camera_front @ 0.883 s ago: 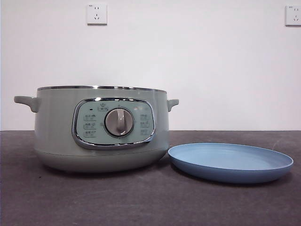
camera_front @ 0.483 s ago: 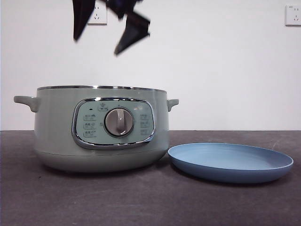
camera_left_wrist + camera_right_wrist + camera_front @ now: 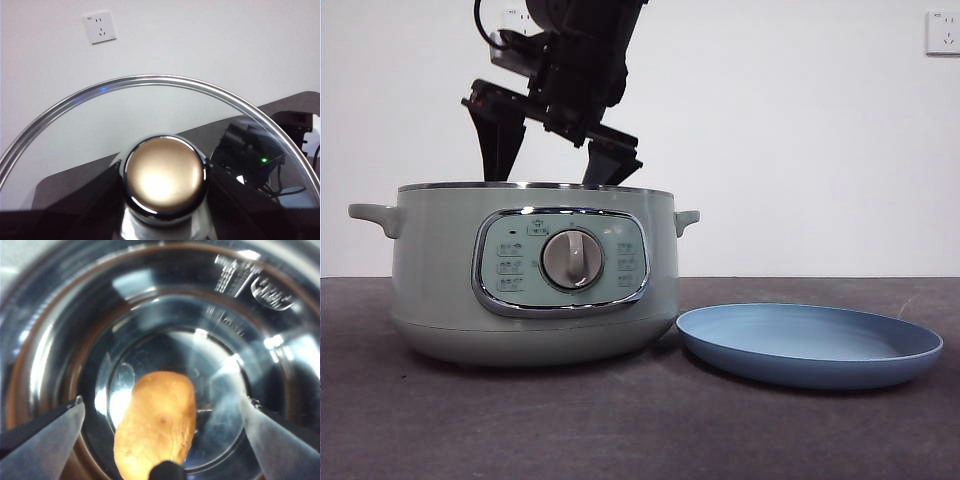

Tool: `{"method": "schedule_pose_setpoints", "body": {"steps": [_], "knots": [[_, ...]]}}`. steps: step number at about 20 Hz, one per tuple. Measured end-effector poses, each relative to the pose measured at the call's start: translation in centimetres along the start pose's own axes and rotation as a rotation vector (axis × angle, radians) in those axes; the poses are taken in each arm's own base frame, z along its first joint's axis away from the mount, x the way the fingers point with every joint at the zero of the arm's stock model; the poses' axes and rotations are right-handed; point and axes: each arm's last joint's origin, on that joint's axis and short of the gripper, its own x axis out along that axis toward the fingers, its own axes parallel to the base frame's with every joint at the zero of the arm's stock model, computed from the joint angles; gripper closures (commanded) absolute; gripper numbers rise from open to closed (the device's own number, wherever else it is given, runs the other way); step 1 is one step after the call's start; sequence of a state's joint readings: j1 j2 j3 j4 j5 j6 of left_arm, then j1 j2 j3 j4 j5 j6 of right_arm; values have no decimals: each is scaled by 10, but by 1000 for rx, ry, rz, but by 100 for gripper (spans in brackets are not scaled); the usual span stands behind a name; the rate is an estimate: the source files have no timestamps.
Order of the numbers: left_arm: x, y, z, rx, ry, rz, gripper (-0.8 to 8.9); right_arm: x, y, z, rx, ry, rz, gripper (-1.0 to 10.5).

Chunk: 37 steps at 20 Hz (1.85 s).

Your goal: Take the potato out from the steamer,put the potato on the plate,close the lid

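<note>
The pale green steamer [image 3: 535, 275] stands lidless at the left of the table. My right gripper [image 3: 550, 175] has come down from above, and its open jaws dip just past the chrome rim. In the right wrist view the potato [image 3: 157, 425] lies on the shiny steel floor of the pot, between and below the wide-open jaws of the right gripper [image 3: 162, 401], untouched. The light blue plate [image 3: 810, 345] sits bare to the right of the steamer. My left gripper [image 3: 165, 197] is shut on the knob [image 3: 165, 175] of the glass lid [image 3: 150, 100], held off the table, out of the front view.
The dark table [image 3: 620, 430] runs to a white wall with sockets [image 3: 945, 30]. Through the lid, the left wrist view shows my black right gripper with a green light [image 3: 250, 157] over the steamer.
The right gripper entered from the top of the front view and dropped until its open jaws reached the steamer's rim. Steamer and plate have not moved.
</note>
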<state>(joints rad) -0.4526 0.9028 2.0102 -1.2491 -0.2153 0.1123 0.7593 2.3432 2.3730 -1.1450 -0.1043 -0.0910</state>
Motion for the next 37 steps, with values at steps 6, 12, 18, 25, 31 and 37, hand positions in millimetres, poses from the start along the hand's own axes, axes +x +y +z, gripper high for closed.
{"method": "schedule_pose_setpoints", "body": {"steps": [6, 12, 18, 25, 31, 37], "knots": [[0, 0, -1, 1, 6, 0, 822, 19, 0, -6, 5, 77, 9, 457], [0, 0, -1, 2, 7, -1, 822, 19, 2, -7, 4, 79, 37, 482], [0, 0, -1, 2, 7, -4, 822, 22, 3, -7, 4, 84, 58, 659], [0, 0, -1, 2, 7, -9, 822, 24, 8, -6, -52, 83, 43, 959], [15, -3, 2, 8, 40, -13, 822, 15, 2, -6, -52, 78, -3, 958], [56, -12, 9, 26, 111, -21, 822, -133, -9, -9, -33, -212, -85, 959]]}}
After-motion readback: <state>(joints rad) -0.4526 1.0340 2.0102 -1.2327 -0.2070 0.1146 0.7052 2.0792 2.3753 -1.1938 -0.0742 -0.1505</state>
